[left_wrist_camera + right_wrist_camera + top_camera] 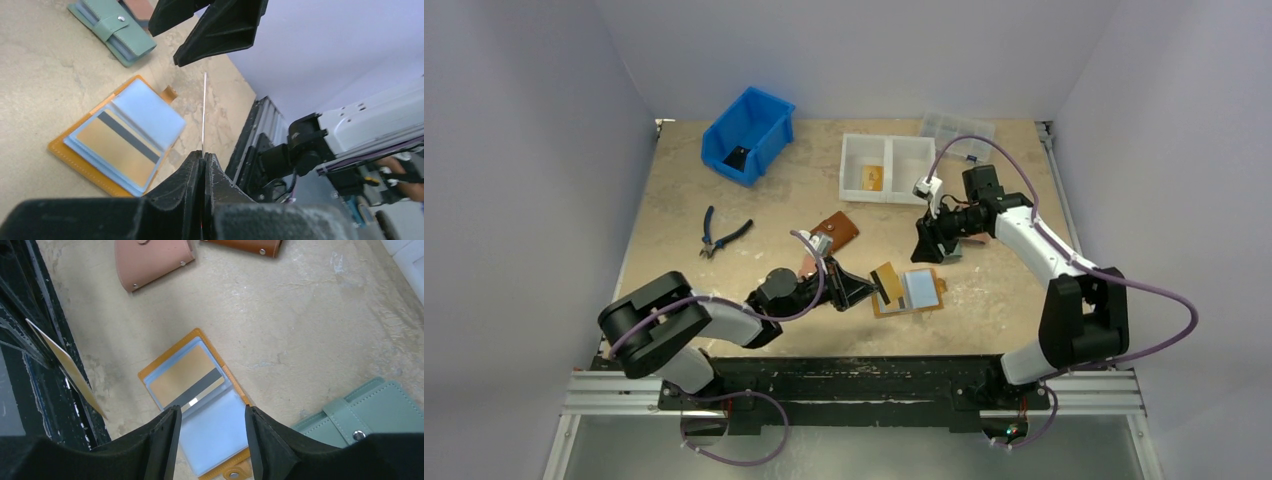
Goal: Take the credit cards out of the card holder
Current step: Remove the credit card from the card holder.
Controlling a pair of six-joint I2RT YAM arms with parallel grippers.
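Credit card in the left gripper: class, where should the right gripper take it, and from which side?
The free end. The left gripper pinches one end of the credit card, leaving the rest bare. Probably come end-on from the far side, one finger on each flat face.

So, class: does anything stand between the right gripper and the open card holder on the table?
Nothing visible does. The right gripper hangs open, aimed at the card holder, whose sleeved card shows unobstructed.
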